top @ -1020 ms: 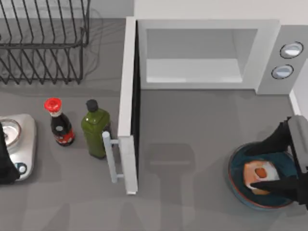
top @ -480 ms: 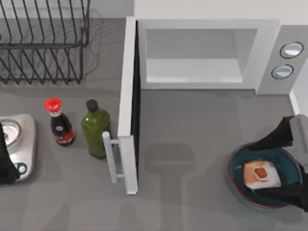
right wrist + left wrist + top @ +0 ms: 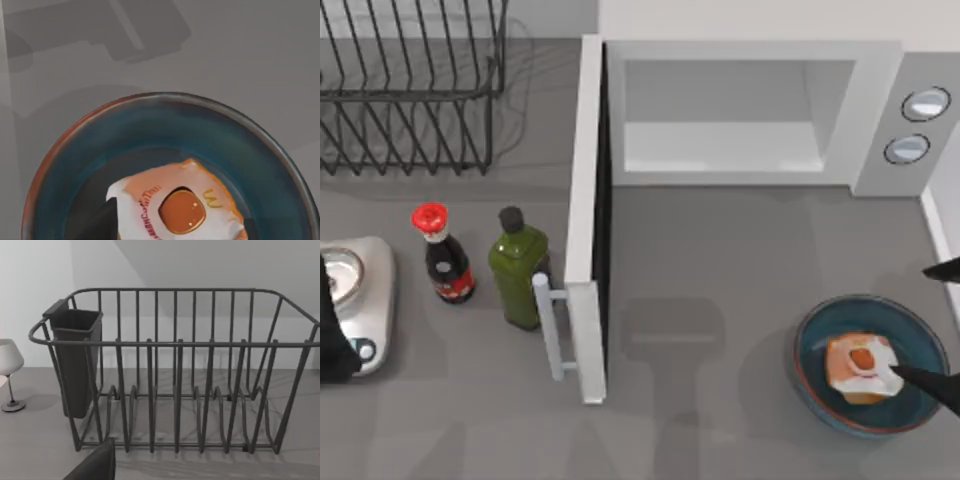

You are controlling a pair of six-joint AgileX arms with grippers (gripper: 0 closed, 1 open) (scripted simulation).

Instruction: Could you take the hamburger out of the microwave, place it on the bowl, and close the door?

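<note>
The hamburger lies in the teal bowl at the front right of the table, with its white wrapper and orange spot facing up. My right gripper stands open at the right edge, one fingertip behind the bowl and the other just touching the hamburger's right side. In the right wrist view the hamburger rests inside the bowl, with a dark finger beside it. The white microwave stands at the back, its cavity bare. Its door is swung fully open toward the front. My left gripper is parked at the left edge.
A silver scale sits under the left arm. A red-capped sauce bottle and a green bottle stand just left of the door handle. A black wire dish rack fills the back left. Two knobs face the front.
My right gripper opened, let go of the hamburger and drew back to the right. The hamburger stays in the bowl. The door and the left arm have not moved.
</note>
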